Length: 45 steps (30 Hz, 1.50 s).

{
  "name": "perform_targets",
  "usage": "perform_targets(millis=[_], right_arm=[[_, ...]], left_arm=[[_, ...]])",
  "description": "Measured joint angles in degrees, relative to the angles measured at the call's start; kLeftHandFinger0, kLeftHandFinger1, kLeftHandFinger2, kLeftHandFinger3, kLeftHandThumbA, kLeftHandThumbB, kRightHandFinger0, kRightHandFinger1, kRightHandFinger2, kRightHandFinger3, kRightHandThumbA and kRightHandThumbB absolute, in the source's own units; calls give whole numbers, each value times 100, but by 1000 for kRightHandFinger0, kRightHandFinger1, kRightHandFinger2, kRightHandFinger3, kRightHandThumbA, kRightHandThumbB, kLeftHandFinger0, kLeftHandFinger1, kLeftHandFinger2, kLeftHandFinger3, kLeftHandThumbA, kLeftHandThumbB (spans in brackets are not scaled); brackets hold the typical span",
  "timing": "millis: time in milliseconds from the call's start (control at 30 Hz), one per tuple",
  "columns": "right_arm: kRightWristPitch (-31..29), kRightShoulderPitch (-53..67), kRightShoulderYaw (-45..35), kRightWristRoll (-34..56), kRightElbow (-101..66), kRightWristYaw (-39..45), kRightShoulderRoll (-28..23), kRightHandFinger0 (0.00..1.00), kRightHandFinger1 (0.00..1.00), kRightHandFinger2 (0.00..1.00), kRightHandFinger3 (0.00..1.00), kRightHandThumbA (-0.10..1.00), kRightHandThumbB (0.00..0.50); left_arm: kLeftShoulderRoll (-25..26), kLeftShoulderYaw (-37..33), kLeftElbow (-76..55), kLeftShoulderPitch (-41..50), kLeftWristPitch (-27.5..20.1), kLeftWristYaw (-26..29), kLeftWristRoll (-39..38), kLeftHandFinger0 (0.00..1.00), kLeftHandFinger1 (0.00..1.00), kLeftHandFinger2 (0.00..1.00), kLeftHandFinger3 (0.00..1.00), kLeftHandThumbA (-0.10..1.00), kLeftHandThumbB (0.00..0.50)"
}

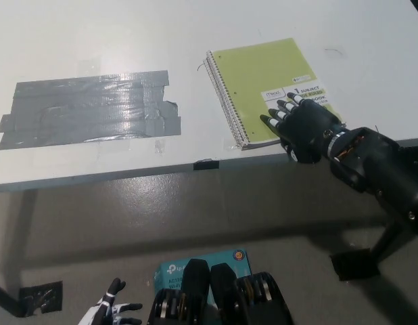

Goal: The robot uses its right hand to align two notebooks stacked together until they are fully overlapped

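White and smooth, the big flat bench (195, 27) fills the top half of the head view, and a grey floor (195, 217) lies below its near edge.

At about 1 o'clock on the bench lie the stacked spiral notebooks with a lime green cover (266, 88). They are tilted a little, with the wire rings along their 9 o'clock side. Thin edges of the lower notebook peek out by the rings, so the two are nearly matched but not fully. A white label with dark print (300, 95) sits near the 5 o'clock corner of the cover.

The black right robot hand (300, 125) comes in from 4 o'clock. Its fingers are spread apart and lie flat on the 5 o'clock corner of the green cover. The fingertips (270, 120) touch the cover just beside the label. It grips nothing; it only presses on top.

At 10 o'clock on the bench is a wide patch of shiny grey tape strips (87, 108), well apart from the notebooks. A small black tape bit (207, 164) sits on the near edge of the bench.

The white left robot hand (111, 308) rests low at 7 o'clock, over the floor, with fingers apart and holding nothing. A teal box (172, 267) lies on the floor at 6 o'clock.
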Motion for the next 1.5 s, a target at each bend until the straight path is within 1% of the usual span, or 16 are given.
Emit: perform_targets(millis=[100,233,267,367,433,667,733,833,900,1000,1067,1167,1200,1267,1400,1500], right_arm=[[53,0,-30,-1,-12,82,28,1000,1000,1000,1000,1000,437],[143,0,-60,-3,-10,157,80,1000,1000,1000,1000,1000,422],[184,0,-66,-5,-9,181,102,1000,1000,1000,1000,1000,425],[259,-1,-75,-6,-35,252,118,1000,1000,1000,1000,1000,420],[284,-6,-76,-6,-38,279,131,1000,1000,1000,1000,1000,425],[277,-159,-151,8,-14,482,139,1000,1000,1000,1000,1000,451],[264,-224,-201,13,-14,556,140,1000,1000,1000,1000,1000,440],[250,-365,-238,6,-14,641,139,1000,1000,1000,1000,1000,436],[233,-517,-241,2,14,664,139,1000,1000,1000,1000,1000,432],[180,-749,-284,7,54,693,138,1000,1000,1000,1000,1000,433],[94,-894,-343,10,110,671,130,1000,1000,1000,1000,1000,423],[0,-1070,-428,14,111,667,108,1000,1000,1000,1000,1000,427],[-17,-1134,-465,17,111,669,107,1000,1000,1000,1000,1000,422],[-56,-1248,-533,26,109,669,104,1000,1000,1000,1000,1000,408],[-149,-1553,-643,46,105,671,83,1000,1000,1000,1000,1000,400],[-220,-1831,-697,49,103,673,73,1000,1000,1000,1000,1000,404]], left_arm=[[-2,-4,-4,0,6,1,11,717,643,718,1000,1000,481],[0,-24,-4,-1,9,0,26,813,686,736,1000,1000,460],[0,-39,-4,0,10,0,32,767,667,731,1000,1000,460],[0,-55,-4,1,10,0,37,788,679,743,1000,1000,473],[1,-56,-4,1,15,1,42,728,659,742,1000,1000,481],[1,-52,2,12,18,1,55,666,661,739,1000,1000,454],[0,-52,4,27,18,1,56,672,669,747,1000,1000,465],[-1,-47,4,69,26,4,57,575,620,726,1000,1000,472],[-2,-36,4,91,45,6,57,556,606,714,1000,1000,476],[-2,-26,8,101,54,9,61,565,597,697,1000,1000,454],[-2,-18,13,109,54,8,61,581,613,714,1000,1000,462],[-2,-8,12,151,55,9,66,526,601,704,1000,1000,468],[-2,-4,13,168,56,9,67,470,580,693,1000,1000,482],[-2,1,18,188,56,9,68,495,595,694,1000,1000,464],[-1,11,26,195,59,8,73,585,645,774,1000,1000,491],[-1,16,26,207,60,6,70,567,645,766,1000,1000,443]])
